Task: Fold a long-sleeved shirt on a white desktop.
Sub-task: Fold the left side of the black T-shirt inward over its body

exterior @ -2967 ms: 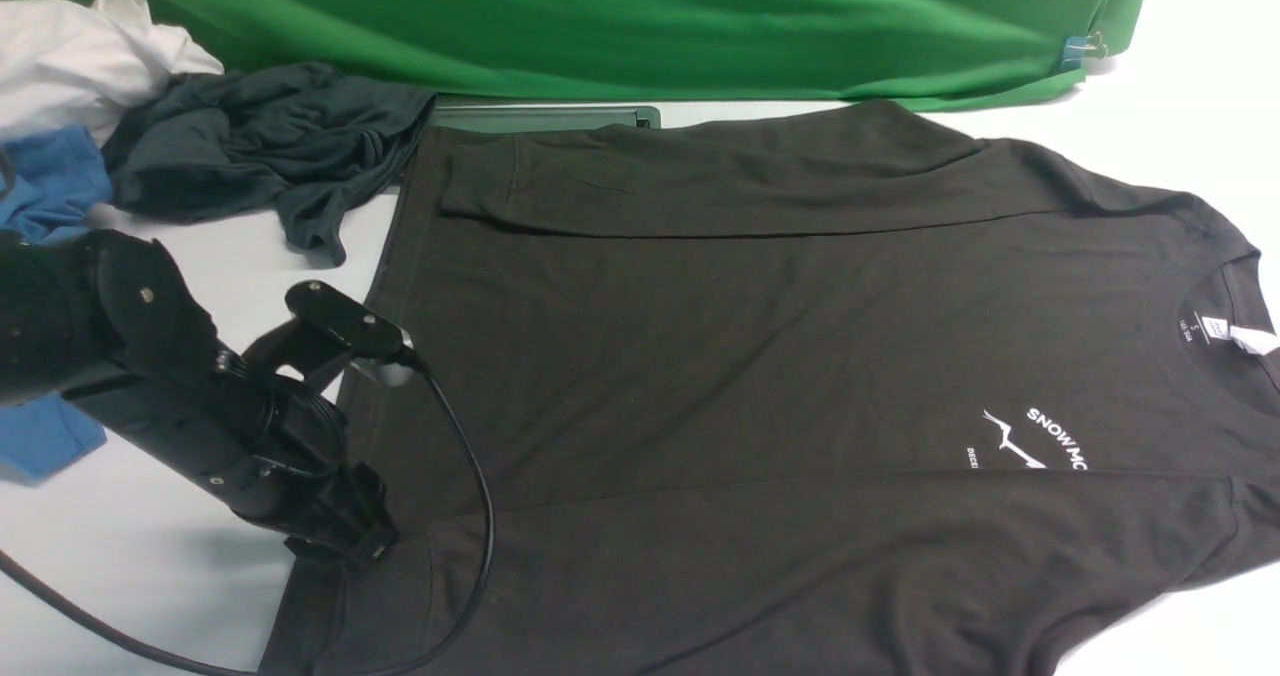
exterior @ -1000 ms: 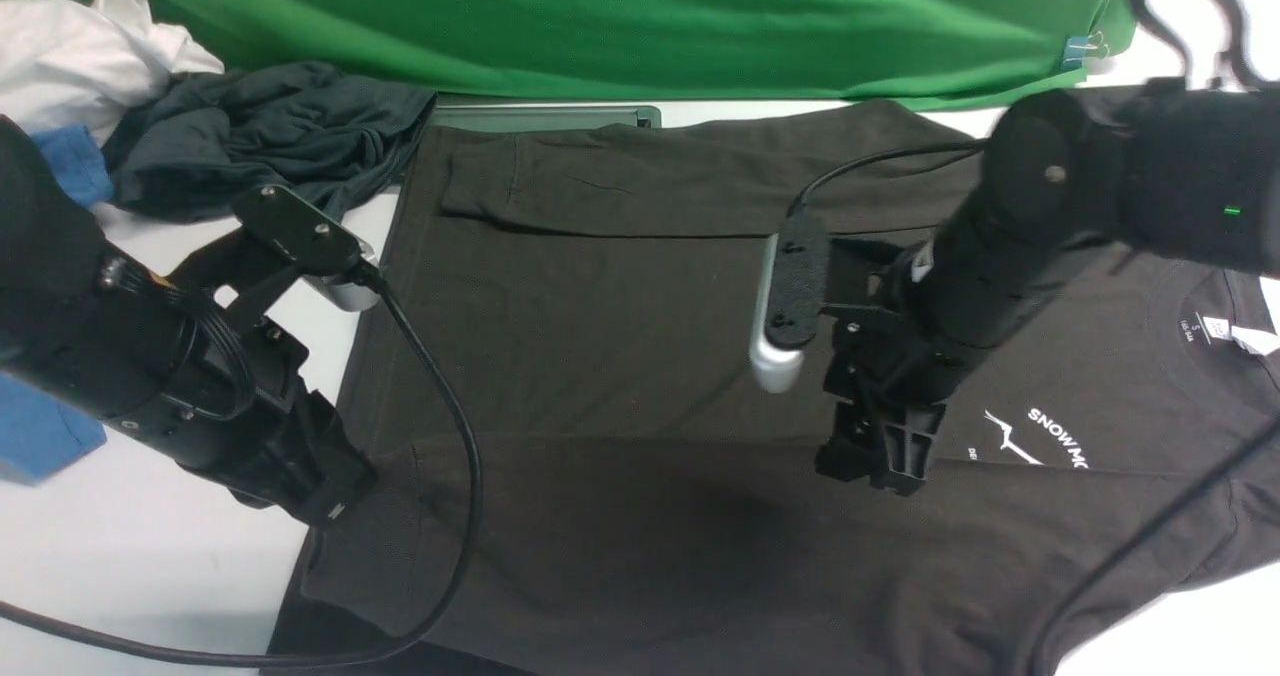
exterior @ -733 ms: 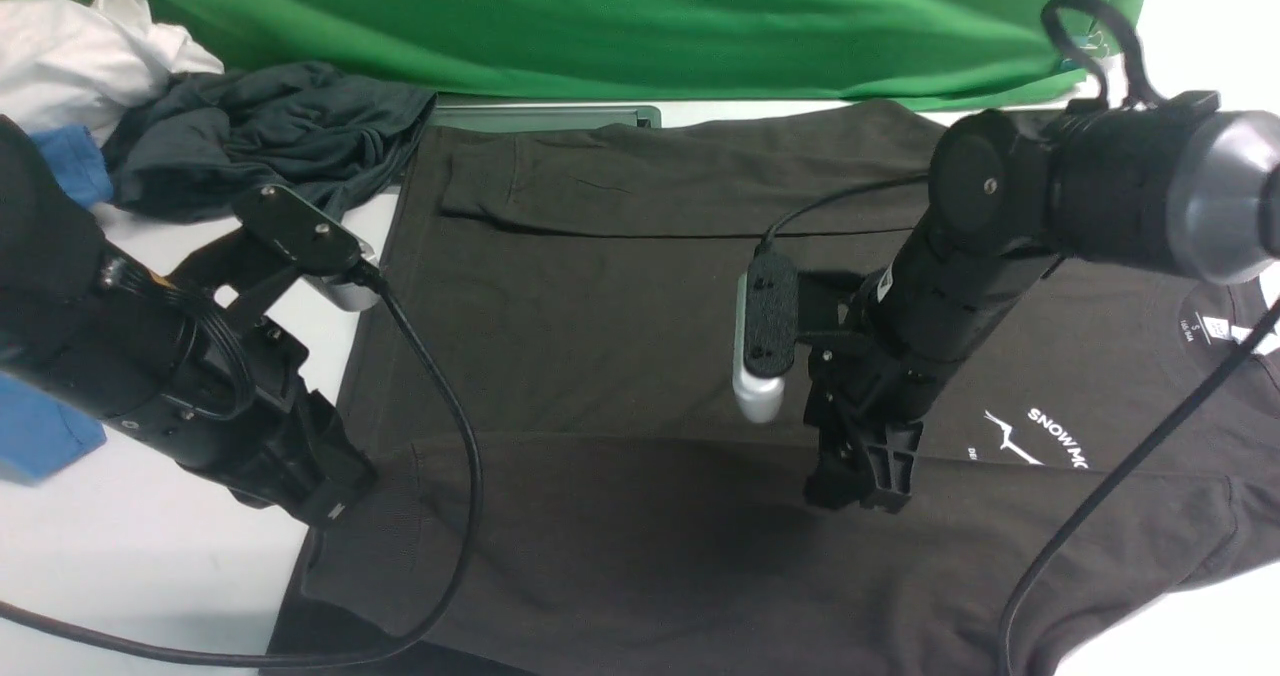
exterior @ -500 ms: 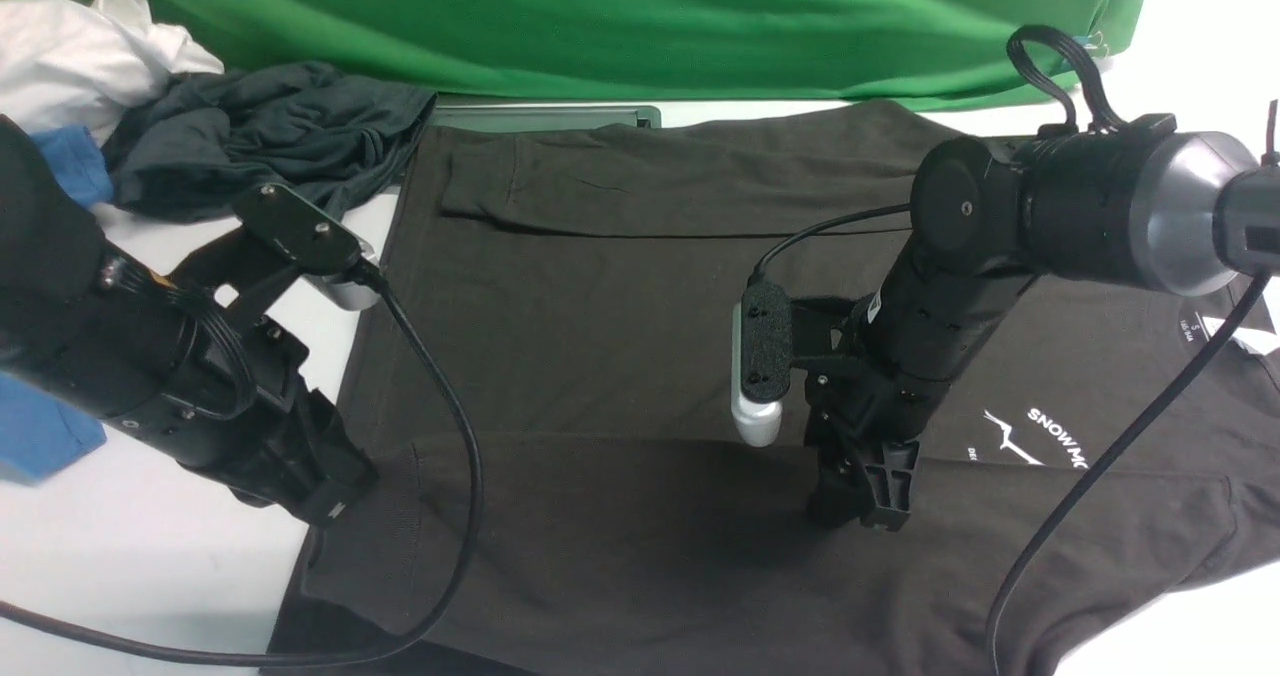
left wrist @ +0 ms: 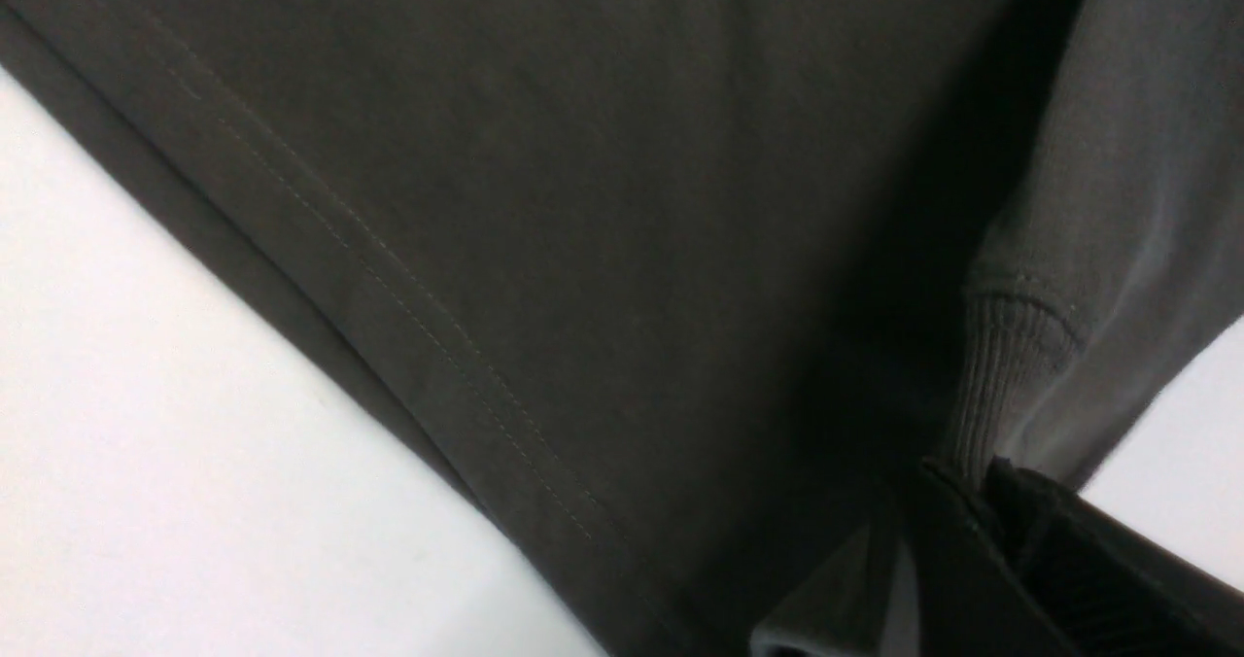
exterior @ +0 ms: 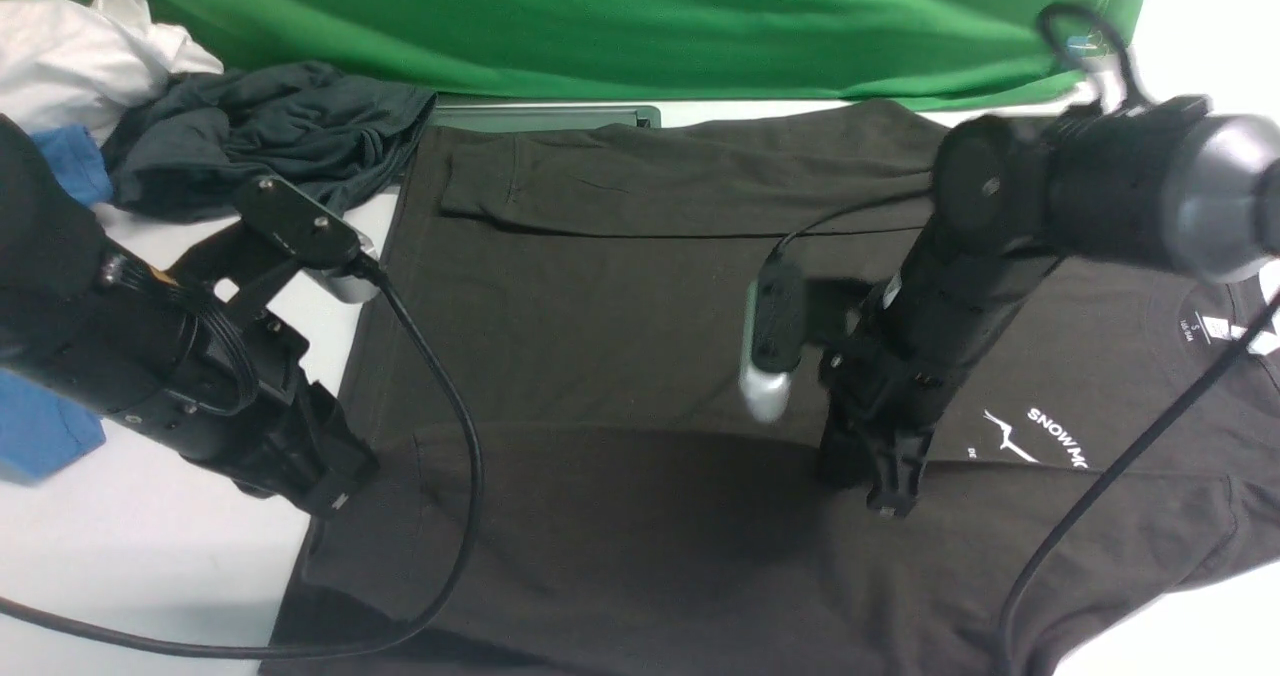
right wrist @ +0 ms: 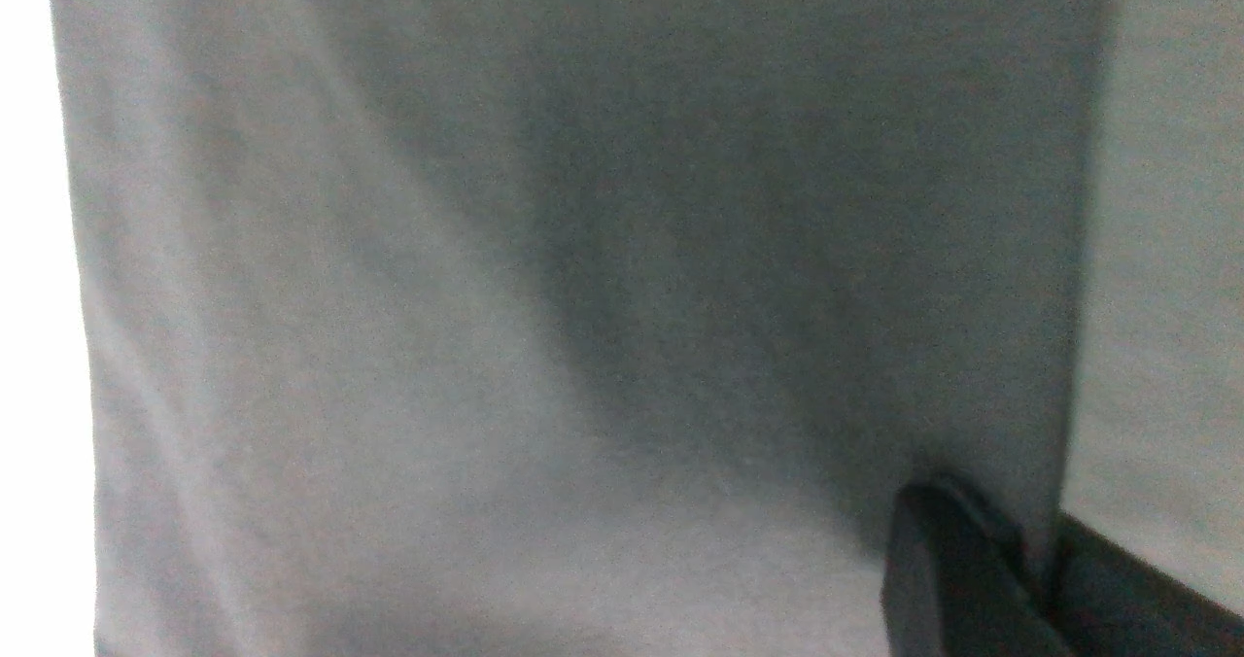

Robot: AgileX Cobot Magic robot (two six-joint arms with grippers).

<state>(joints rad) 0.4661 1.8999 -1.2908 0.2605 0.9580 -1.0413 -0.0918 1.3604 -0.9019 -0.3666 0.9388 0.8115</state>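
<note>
Jaws both clamped on shirt [exterior: 620, 286] sleeve, left arm [exterior: 150, 356] low, right arm [exterior: 960, 296] steep, left wrist view alone shows ribbed cuff [left wrist: 1001, 365]

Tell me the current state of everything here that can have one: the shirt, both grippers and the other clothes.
long-sleeved shirt: spread front-up on the white desktop, both sleeves folded across the body.
left gripper: shut on the near sleeve's cuff.
right gripper: shut, pinching the near sleeve farther along.
slate-grey garment: crumpled in a heap.
white garment: crumpled.
blue shirt: partly hidden behind the left arm.
</note>
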